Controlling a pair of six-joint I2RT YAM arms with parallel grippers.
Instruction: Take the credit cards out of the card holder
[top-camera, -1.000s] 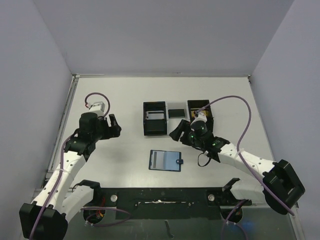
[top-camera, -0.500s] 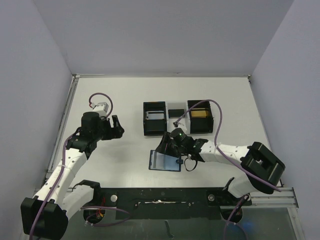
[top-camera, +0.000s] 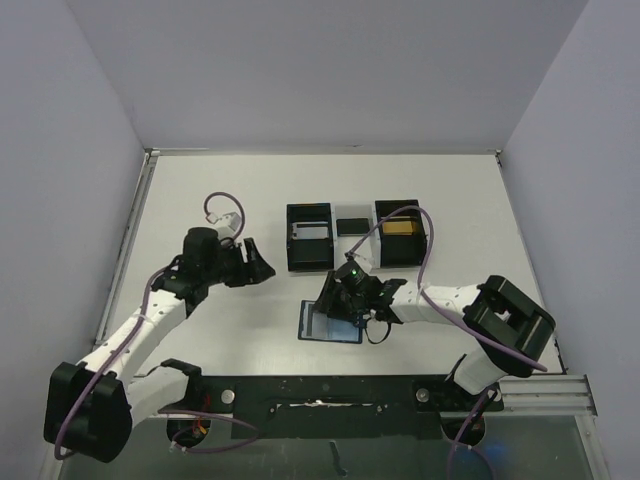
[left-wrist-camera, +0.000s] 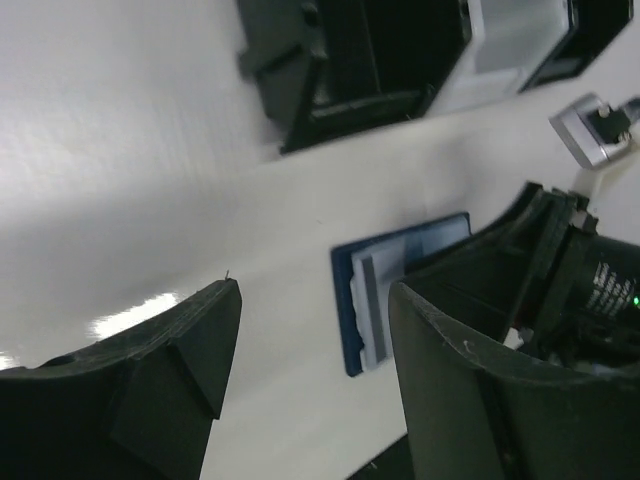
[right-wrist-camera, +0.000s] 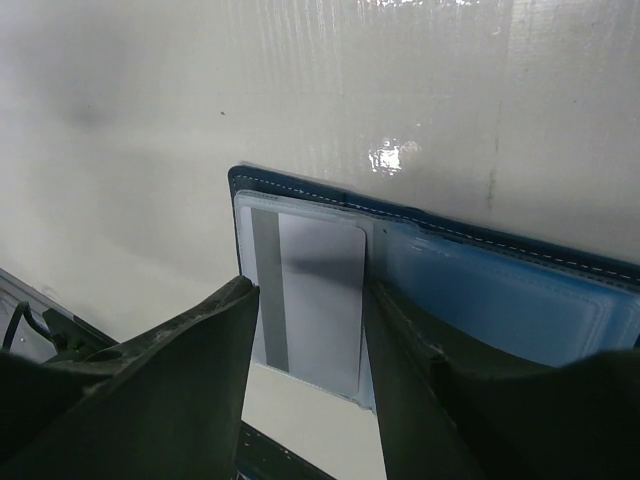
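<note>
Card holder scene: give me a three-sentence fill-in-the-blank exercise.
The card holder lies spread ___, pockets up.
The right gripper straddles a ___ card in the holder's pocket.
The gold card lies in the black box on the ___.
Missing words: open; silver-grey; right.

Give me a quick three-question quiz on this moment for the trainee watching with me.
1. True or false: the card holder is folded shut.
2. Which pincer hovers over it? A) left B) right C) neither
3. Fill in: the credit card lying in the right-hand black box is ___ coloured.
Key: 1 false, it lies spread open. 2 B, the right pincer. 3 gold.
</note>
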